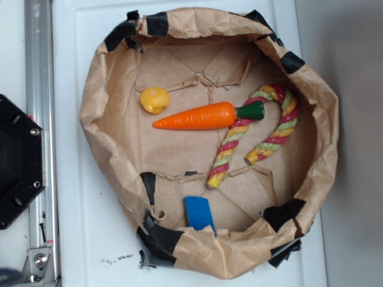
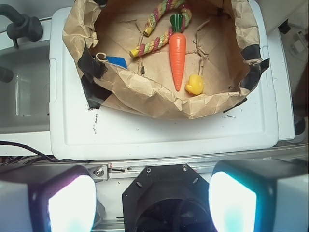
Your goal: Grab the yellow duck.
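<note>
White plastic formed the work surface (image 1: 78, 179), and on it sat a crumpled brown paper basin (image 1: 326, 131) with the yellow duck (image 1: 154, 100) on its floor at about ten o'clock, just beside the tip of the orange carrot (image 1: 200, 116). The duck looked light, soft and rounded — probably a little slippery — so I judged a hold across its lumpy middle to be safest. The gripper (image 2: 149, 200) was far back over the table edge, its two fingers (image 2: 72, 203) spread wide apart and holding nothing.

I see a white counter (image 1: 78, 227) with scuff marks near its front edge, a metal rail (image 1: 40, 119) alongside, evenly lit.
</note>
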Motion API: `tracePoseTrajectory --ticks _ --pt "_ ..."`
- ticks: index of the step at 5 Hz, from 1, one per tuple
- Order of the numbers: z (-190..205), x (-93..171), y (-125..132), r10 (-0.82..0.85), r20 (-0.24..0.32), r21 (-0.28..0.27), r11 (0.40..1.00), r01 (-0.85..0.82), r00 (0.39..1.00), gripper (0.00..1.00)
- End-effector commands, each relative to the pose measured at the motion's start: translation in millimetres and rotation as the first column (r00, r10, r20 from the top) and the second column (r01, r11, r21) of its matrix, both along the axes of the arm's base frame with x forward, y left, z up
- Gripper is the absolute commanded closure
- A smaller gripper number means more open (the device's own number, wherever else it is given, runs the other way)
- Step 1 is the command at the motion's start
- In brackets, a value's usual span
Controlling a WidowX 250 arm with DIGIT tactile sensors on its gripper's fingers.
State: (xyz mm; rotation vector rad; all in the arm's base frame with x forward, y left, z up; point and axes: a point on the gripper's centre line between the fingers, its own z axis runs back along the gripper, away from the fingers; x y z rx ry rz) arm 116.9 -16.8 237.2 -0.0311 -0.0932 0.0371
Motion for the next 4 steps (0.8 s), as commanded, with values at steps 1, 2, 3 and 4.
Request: tracePoseTrajectory --ticks 1,2,3,4 --pt "0.0 0.0 0.0 0.0 0.0 0.0 1.0 0.0 1.0 0.0" --pt "-18.3 38.1 32.8 -0.077 0.073 0.231 0.971 0.059 0.994 0.0" --pt "-44.1 72.8 36.8 -0.151 0.04 0.226 0.964 0.138 0.988 0.0" --pt "-74.0 96.7 48.6 -0.14 0.038 0.173 0.976 0.132 0.989 0.0"
